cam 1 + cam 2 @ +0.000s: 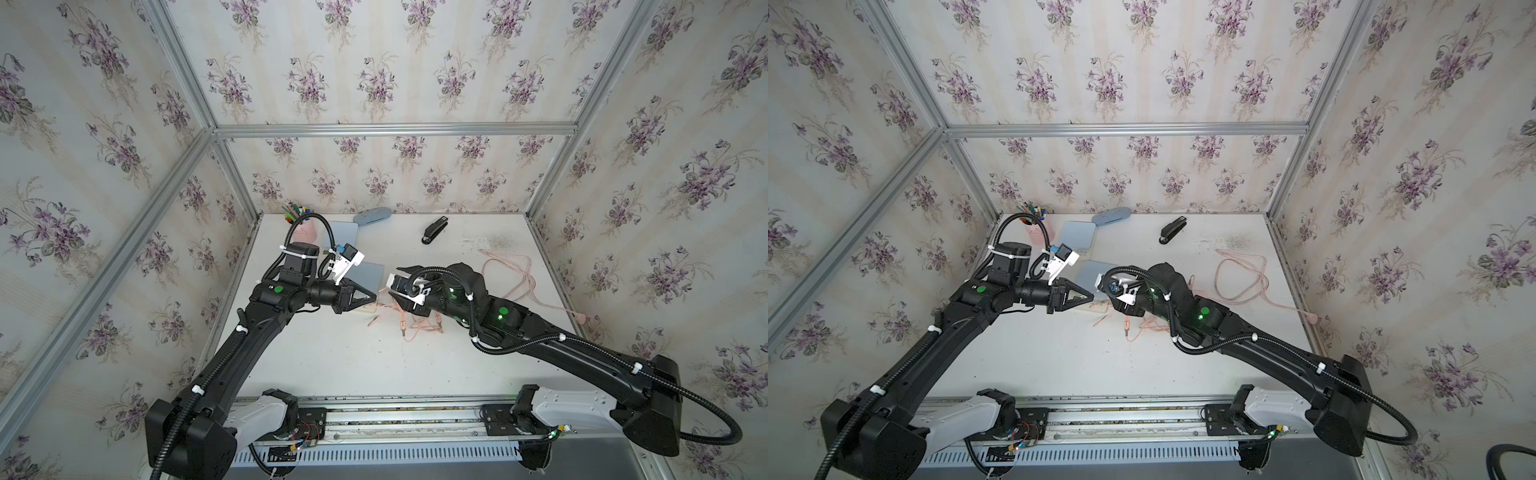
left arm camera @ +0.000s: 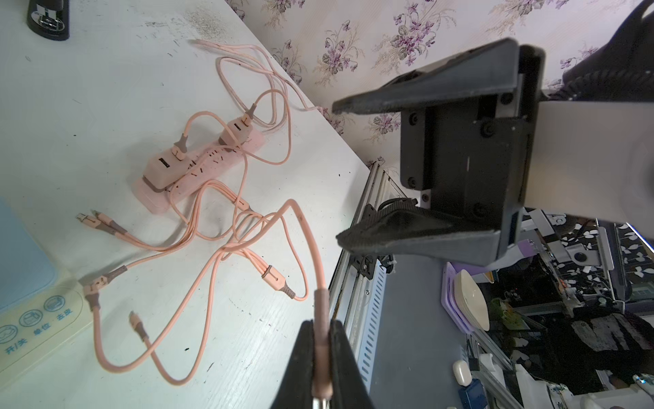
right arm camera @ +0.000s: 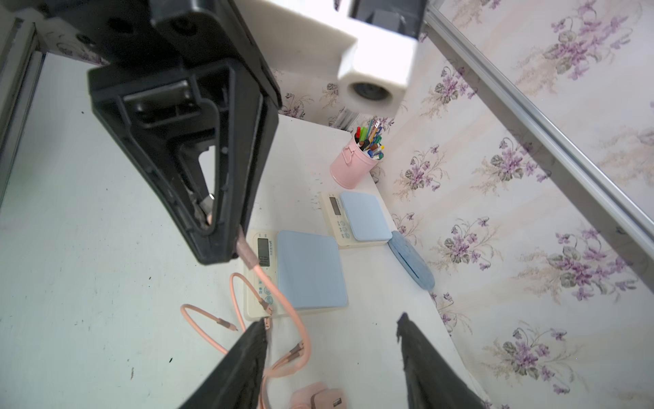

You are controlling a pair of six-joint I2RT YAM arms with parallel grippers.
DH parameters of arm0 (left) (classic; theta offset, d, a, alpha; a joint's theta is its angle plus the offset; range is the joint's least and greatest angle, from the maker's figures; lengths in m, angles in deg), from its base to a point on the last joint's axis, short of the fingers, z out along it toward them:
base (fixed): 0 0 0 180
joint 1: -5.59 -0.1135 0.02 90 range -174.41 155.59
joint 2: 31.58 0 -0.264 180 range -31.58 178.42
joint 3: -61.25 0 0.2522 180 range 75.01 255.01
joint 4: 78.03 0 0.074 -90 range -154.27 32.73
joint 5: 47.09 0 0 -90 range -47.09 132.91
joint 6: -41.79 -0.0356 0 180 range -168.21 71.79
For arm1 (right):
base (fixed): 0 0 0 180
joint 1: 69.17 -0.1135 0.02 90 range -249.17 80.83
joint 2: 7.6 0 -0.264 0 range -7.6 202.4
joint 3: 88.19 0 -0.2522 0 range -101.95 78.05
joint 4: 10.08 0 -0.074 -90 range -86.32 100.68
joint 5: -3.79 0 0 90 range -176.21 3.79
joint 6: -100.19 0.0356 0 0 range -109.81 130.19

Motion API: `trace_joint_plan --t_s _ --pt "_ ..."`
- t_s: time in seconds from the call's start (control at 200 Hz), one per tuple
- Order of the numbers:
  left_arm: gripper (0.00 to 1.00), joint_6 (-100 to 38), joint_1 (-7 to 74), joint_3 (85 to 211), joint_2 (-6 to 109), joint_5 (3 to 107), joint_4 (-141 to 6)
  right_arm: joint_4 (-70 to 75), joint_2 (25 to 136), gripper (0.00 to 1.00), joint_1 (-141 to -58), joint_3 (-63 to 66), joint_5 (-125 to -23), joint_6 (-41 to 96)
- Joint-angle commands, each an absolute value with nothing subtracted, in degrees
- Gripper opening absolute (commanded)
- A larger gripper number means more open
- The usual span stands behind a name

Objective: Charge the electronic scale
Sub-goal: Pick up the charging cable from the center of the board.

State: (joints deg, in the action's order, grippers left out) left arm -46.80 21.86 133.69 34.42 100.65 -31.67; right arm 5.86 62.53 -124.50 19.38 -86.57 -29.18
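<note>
White tabletop [image 1: 332, 361], floral wallpaper [image 1: 374, 83]. Clamping salmon-pink rubbery charging cable [image 2: 321, 308] in left gripper [image 2: 321, 327] (near plug end); holding right gripper [image 2: 336, 173] spread, empty, near blue-topped cream scale [image 3: 311, 269].

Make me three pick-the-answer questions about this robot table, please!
1. Where is the pen cup?
A) at the front edge
B) in a back corner of the table
C) in a gripper

2. How many blue-topped scales are there?
A) one
B) two
C) four

3. What is the left gripper doing?
A) shut on the pink cable
B) open, empty
C) shut on a pen

Answers:
1 B, it sits at the table's far corner.
2 B, two lie near each other.
3 A, its fingers pinch the cable's plug end.
</note>
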Motion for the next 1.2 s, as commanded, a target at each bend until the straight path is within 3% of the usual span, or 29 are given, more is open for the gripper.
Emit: trace_joint_plan --t_s 0.0,0.13,0.295,0.425,0.46,0.475,0.535,0.589,0.644,0.729,0.944,1.194 --pt "0.00 -48.27 21.80 134.06 34.68 102.51 -30.47 7.98 65.25 0.59 -124.72 16.45 -84.48 -36.24" --pt "0.00 -48.21 21.76 134.68 35.04 102.57 -30.14 11.20 68.00 0.56 -125.11 14.07 -82.83 -36.56" --pt "0.00 -47.69 21.76 135.13 35.37 102.94 -29.97 11.06 69.93 0.42 -126.11 13.21 -81.75 -36.83" --pt "0.00 -47.38 21.72 135.21 35.26 103.38 -29.87 11.53 71.78 0.41 -127.30 11.94 -81.94 -37.67" --pt "0.00 -47.33 21.76 135.19 35.22 103.46 -29.87 11.44 72.15 0.33 -127.59 11.79 -82.11 -37.73" --pt "0.00 -47.33 21.76 135.21 35.17 103.42 -29.90 11.20 72.19 0.23 -127.69 11.72 -82.14 -37.72" --pt "0.04 -47.28 21.76 135.22 34.90 103.10 -29.79 10.04 72.01 0.00 -127.80 11.87 -82.40 -36.83" --pt "0.15 -47.28 21.63 135.06 34.30 102.16 -29.79 9.15 71.61 0.00 -127.80 11.91 -83.44 -34.73" --pt "0.39 -47.12 21.30 134.88 33.20 99.90 -29.78 9.43 71.09 0.00 -127.80 11.78 -84.36 -32.44" --pt "0.52 -46.39 20.17 134.30 30.97 96.13 -29.77 10.59 70.63 0.00 -127.58 11.78 -85.58 -28.44" --pt "0.54 -38.41 18.24 131.22 27.87 99.07 -37.21 13.68 70.72 0.00 -127.45 13.64 -85.68 -22.40" --pt "0.43 -30.85 18.33 128.34 28.16 100.81 -44.35 14.05 71.82 0.00 -127.51 12.81 -86.56 -21.02"
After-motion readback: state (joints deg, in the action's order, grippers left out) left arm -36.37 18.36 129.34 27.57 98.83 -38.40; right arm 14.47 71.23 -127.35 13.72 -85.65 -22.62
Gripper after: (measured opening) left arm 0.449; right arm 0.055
